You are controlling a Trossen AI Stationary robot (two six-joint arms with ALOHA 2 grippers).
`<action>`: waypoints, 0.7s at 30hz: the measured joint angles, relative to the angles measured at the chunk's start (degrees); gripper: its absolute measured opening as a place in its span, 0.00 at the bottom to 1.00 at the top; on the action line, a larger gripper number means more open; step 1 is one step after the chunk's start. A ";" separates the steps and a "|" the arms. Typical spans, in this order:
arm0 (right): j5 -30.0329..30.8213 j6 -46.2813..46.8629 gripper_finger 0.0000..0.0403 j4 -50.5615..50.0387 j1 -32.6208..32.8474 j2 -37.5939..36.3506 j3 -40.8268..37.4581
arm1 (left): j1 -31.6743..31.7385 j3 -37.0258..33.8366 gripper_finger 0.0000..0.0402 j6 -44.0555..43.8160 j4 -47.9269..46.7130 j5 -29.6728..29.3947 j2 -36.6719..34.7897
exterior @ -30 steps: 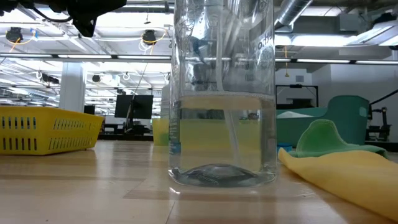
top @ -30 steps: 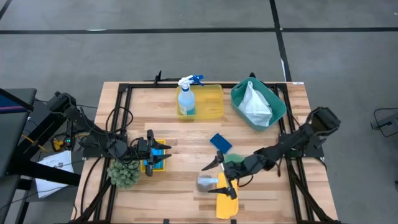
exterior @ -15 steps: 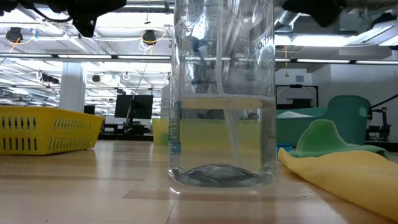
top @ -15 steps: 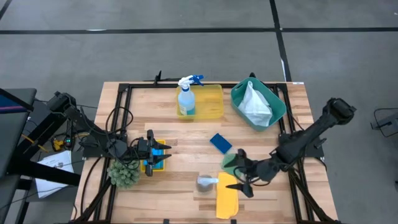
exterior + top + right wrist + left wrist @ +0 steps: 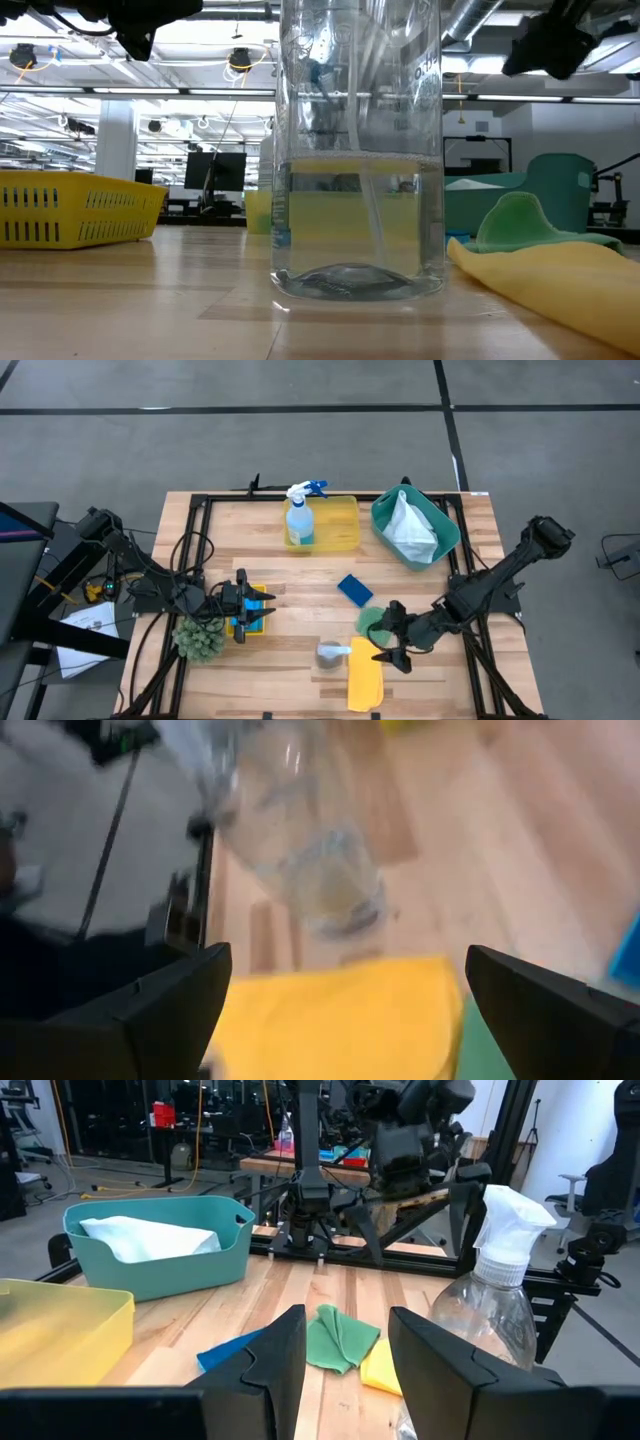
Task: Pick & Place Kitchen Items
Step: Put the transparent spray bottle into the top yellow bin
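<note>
A clear bottle [image 5: 330, 653] stands upright on its base near the table's near edge; it fills the low view [image 5: 360, 150]. A yellow cloth [image 5: 365, 675] lies to its right, with a green cloth [image 5: 370, 620] beyond it and a blue sponge [image 5: 354, 590] farther back. My right gripper [image 5: 390, 646] is open and empty above the two cloths, to the right of the bottle [image 5: 300, 860]. My left gripper [image 5: 262, 610] is open and empty at the left, over a small yellow and blue thing [image 5: 248, 600]. The blue-liquid spray bottle [image 5: 299, 520] stands in a yellow tray [image 5: 340, 525].
A teal bin [image 5: 445, 525] at the far right holds a white cloth [image 5: 410, 528]. A spiky green ball [image 5: 200, 638] lies by the left arm. A yellow slotted basket [image 5: 70, 205] shows at the left of the low view. Bare wood lies between the trays and the bottle.
My right gripper has drawn back from beside the clear bottle toward the table's right edge, open the whole time. The bottle stays standing where it was. My left arm has kept still.
</note>
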 joint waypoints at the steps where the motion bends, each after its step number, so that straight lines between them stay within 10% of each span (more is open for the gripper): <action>1: -2.41 0.07 0.97 -0.42 -0.64 0.06 -0.02 | 0.00 0.00 0.35 -0.09 0.00 0.00 0.00; 9: -19.35 5.06 0.97 -2.86 -5.66 0.20 -0.03 | 0.02 0.00 0.35 -1.29 0.00 0.00 0.00; 21: -16.37 2.32 0.97 -8.69 -6.35 0.63 -0.05 | 0.13 0.00 0.35 -1.29 0.00 -0.02 -0.01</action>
